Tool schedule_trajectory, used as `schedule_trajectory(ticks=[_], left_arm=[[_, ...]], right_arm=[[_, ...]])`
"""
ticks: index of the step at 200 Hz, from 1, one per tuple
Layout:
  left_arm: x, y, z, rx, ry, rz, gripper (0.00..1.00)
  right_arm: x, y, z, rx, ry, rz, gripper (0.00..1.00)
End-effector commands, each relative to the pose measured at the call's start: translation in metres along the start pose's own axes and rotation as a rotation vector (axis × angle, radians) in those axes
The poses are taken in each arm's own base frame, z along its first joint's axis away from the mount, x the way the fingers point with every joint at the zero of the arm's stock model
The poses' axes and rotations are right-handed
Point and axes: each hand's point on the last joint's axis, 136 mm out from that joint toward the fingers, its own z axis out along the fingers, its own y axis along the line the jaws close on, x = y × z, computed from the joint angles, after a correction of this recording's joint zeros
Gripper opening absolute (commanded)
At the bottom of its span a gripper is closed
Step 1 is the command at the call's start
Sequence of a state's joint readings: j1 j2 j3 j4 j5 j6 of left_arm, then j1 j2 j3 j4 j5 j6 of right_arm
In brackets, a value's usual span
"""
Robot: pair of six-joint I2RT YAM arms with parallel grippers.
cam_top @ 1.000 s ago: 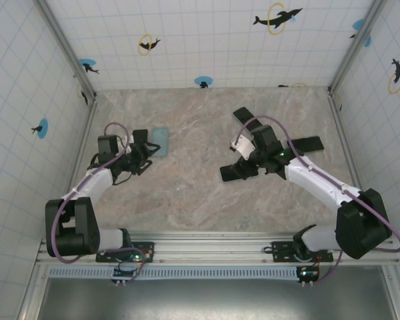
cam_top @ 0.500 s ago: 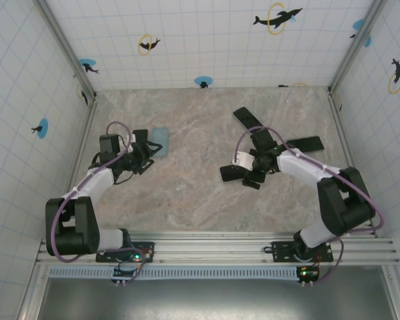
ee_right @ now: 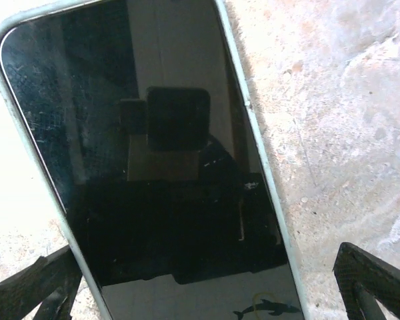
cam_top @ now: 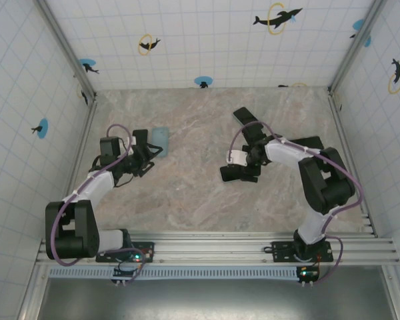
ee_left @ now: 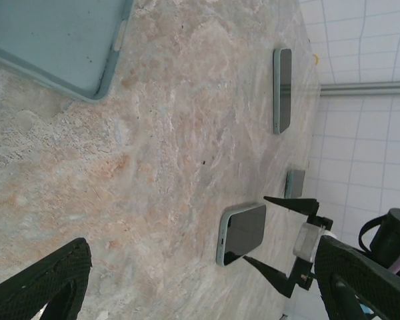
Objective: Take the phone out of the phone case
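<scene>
A phone with a dark screen (ee_right: 153, 167) lies flat on the marble table in a pale green phone case (ee_right: 267, 180) whose rim frames it. My right gripper (ee_right: 203, 293) hovers close above it, open, one fingertip (ee_right: 37, 287) outside each long edge, touching nothing. From above, the right gripper (cam_top: 245, 170) covers most of this phone (cam_top: 227, 175). The left wrist view shows the same phone (ee_left: 243, 233) with the right gripper's fingers (ee_left: 290, 203) on either side of its far end. My left gripper (cam_top: 145, 155) is open with nothing between its fingers, next to an empty light blue case (cam_top: 161, 140).
The empty blue case (ee_left: 53, 40) lies just ahead of my left fingers (ee_left: 47, 280). Two more phones lie at the back right (cam_top: 245, 117) and right (cam_top: 308, 143) of the table. Tiled walls (cam_top: 27, 100) enclose the table on three sides.
The right arm folded inward and its gripper came down over the cased phone, opening a little wider. The left arm barely moved.
</scene>
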State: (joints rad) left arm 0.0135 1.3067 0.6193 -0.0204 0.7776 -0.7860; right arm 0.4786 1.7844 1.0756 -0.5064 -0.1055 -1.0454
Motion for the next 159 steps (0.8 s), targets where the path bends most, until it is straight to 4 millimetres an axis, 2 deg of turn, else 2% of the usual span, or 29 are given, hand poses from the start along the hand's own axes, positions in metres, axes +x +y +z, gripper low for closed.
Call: schedule_trajectory(ticks=[1, 46, 93, 159], left_arm=[[0.002, -0.007, -0.003, 0.02, -0.002, 0.031, 0.89], [0.003, -0.01, -0.004, 0.022, 0.0, 0.043, 0.89], [0.006, -0.008, -0.004, 0.021, 0.006, 0.04, 0.89], [0.011, -0.005, -0.004, 0.023, 0.015, 0.037, 0.89]], right_arm=[[-0.002, 0.001, 0.004, -0.039, 0.019, -0.076, 0.99], [-0.002, 0.013, 0.012, -0.114, 0.022, -0.074, 0.99], [0.01, 0.033, 0.02, -0.171, 0.079, -0.102, 0.96], [0.028, 0.054, 0.014, -0.192, 0.124, -0.101, 0.81]])
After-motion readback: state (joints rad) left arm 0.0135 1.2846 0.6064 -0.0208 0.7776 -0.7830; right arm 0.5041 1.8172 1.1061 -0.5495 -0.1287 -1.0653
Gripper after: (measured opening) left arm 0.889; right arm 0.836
